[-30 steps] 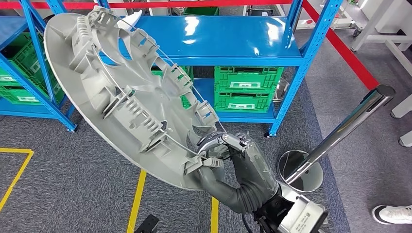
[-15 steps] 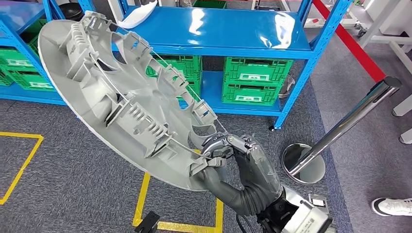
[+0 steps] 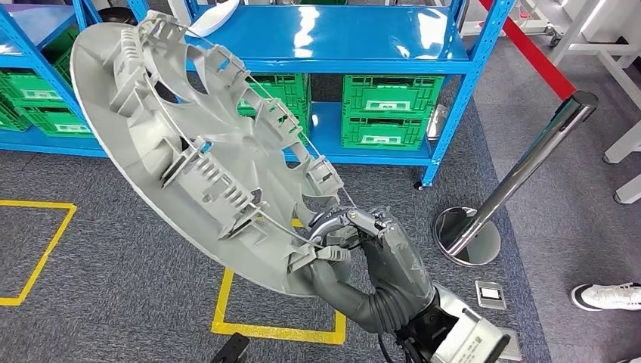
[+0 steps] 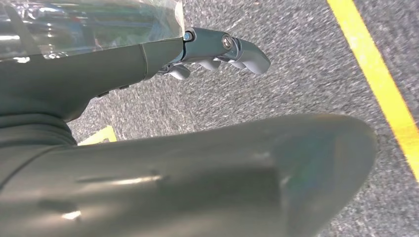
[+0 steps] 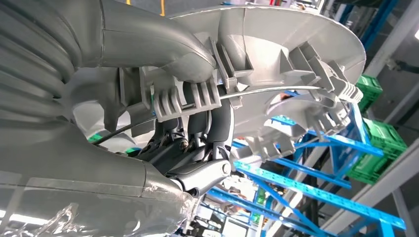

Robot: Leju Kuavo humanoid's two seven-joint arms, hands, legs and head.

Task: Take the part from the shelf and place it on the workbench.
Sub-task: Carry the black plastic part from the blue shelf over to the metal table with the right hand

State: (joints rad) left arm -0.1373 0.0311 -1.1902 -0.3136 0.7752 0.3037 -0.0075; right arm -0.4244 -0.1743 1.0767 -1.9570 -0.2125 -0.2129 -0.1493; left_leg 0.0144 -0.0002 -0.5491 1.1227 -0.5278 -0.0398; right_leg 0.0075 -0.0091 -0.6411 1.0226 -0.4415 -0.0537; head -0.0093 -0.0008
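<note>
Right hand point(image 3: 361, 243): at 6 o'clock of the head view, grasping the lower rim of the grey wheel cover point(image 3: 189, 144), thumb under the edge and dark fingers point(image 5: 217, 126) curled over a ribbed clip and the thin wire ring on its inner face. Wheel cover: held up off the floor, tilted, ribbed inner side toward the camera, reaching from the hand toward 10 o'clock and overlapping the shelf behind it. Left hand point(image 4: 217, 49): seen in the left wrist view over grey carpet point(image 4: 296, 74), fingers apart and holding nothing. Blue shelf point(image 3: 340, 38): at 12 o'clock, top board glossy, green crates point(image 3: 389, 113) on the lower level. Steel post point(image 3: 521, 170): at 3 o'clock, leaning, on a round base on the carpet. Yellow floor tape point(image 3: 227, 302): lines at 6 and 9 o'clock. White shoe point(image 3: 605, 295): a person's, at 4 o'clock by the frame edge.
</note>
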